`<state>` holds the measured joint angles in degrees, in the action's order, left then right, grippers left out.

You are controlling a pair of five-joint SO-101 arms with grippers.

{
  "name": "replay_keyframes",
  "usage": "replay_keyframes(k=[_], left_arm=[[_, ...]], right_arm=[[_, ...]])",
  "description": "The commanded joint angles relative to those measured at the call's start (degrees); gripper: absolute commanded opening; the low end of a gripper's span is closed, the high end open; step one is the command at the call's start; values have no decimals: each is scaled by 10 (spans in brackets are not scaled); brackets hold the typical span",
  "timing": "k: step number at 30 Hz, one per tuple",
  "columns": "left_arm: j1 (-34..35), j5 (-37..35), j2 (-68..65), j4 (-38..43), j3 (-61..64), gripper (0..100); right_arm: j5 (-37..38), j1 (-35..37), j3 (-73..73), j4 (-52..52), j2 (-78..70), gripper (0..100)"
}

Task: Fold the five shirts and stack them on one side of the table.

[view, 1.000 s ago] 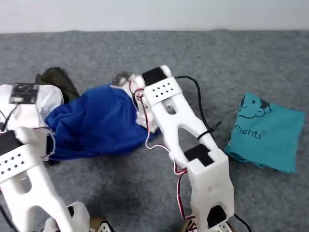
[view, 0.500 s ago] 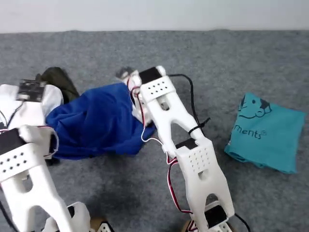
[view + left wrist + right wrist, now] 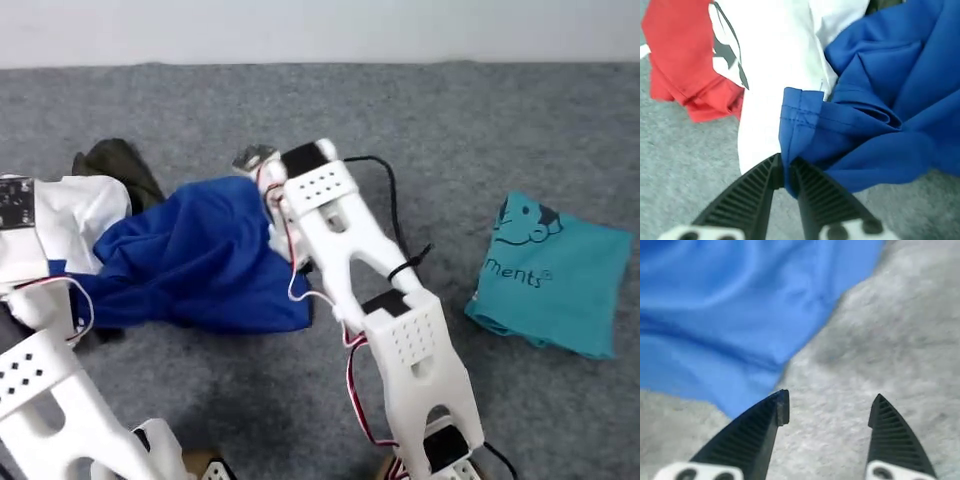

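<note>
the left gripper [image 3: 785,174] pinches the blue shirt [image 3: 200,265] by its hem, over the white shirt [image 3: 85,215] — a pull may drag both, or the thin pinch may slip. mid-table the right gripper [image 3: 832,407] gapes over bare carpet [image 3: 900,340]; the folded teal shirt [image 3: 550,275] lies well apart, rightmost.

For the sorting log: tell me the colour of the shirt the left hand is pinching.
Royal blue; the shirt shows best in the left wrist view.
</note>
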<state>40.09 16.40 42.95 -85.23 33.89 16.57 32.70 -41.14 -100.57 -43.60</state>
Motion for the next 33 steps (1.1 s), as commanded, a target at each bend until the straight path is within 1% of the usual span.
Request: replay_keyframes(k=[1, 4, 10, 13, 17, 25, 33], left_arm=[[4, -4, 14, 7, 8, 5], [4, -4, 14, 7, 16, 5], [4, -4, 14, 7, 16, 5], [4, -4, 14, 7, 16, 5], [4, -4, 14, 7, 16, 5], [4, -4, 14, 4, 16, 5], [4, -4, 14, 3, 16, 5]], right_arm=[[-4, 39, 40, -24, 73, 224], [-4, 73, 100, -24, 116, 203], [-8, 116, 212, -24, 196, 205], [-9, 134, 231, -23, 204, 205], [-8, 153, 230, -15, 173, 205], [-3, 147, 229, 74, 77, 205], [21, 102, 229, 125, 35, 199]])
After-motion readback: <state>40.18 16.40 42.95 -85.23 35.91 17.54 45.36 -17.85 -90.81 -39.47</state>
